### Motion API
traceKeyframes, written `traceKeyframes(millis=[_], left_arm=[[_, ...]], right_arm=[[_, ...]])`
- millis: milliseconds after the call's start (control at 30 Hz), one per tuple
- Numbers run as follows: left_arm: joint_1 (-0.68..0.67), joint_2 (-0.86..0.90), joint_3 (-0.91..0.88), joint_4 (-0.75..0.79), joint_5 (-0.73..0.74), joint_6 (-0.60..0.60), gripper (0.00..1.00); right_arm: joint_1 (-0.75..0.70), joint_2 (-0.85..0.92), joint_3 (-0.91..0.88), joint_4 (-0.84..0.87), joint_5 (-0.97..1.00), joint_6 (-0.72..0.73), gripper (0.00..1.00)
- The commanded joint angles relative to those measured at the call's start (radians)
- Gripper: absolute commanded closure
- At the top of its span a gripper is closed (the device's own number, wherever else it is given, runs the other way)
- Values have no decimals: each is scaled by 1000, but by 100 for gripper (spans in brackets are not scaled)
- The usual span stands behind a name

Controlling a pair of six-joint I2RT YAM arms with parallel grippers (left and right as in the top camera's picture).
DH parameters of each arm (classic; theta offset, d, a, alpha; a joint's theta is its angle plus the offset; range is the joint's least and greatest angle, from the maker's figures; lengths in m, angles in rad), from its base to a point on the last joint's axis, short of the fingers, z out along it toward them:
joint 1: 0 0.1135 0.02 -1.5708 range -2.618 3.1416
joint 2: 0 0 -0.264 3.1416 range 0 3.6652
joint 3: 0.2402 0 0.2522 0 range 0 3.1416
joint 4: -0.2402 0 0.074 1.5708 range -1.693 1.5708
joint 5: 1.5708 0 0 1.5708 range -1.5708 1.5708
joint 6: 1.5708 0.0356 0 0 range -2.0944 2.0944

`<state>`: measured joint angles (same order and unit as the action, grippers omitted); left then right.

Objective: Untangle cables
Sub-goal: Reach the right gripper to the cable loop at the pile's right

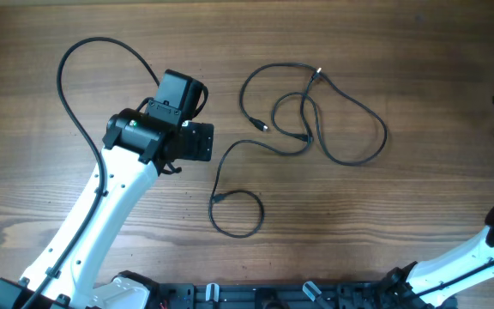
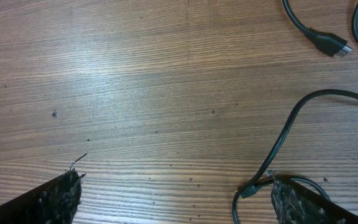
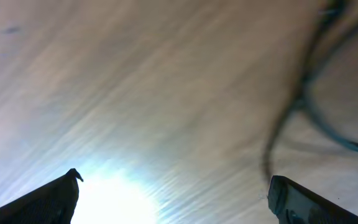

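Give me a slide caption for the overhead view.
Loose black cables sprawl on the wooden table; the left arm's open pincer sits beside them.

Tabletop (image 2: 135, 81): brown wood, fine grain, a soft sheen noted ahead of the left tool (image 2: 176, 190). Cables (image 2: 289, 126): black sheath, smooth, slightly glossy; one plug (image 2: 340, 49) metal-tipped. Tool pads (image 2: 55, 198): black, rough, frayed.
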<state>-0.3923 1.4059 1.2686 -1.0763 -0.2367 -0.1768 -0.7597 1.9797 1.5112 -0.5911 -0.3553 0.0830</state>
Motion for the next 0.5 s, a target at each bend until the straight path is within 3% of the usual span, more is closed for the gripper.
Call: traceKeyframes(millis=[0,200,467], left_arm=[[4,-14,-1,0,2,13,0],[4,-14,-1,-1,2,13,0],[4,-14,-1,0,2,13,0]], right_arm=[[8,6,1,-40,-283,-81,0],[114,6,1,-224,-315,-162,0],[361,8,1,-308,-85,-132,0]])
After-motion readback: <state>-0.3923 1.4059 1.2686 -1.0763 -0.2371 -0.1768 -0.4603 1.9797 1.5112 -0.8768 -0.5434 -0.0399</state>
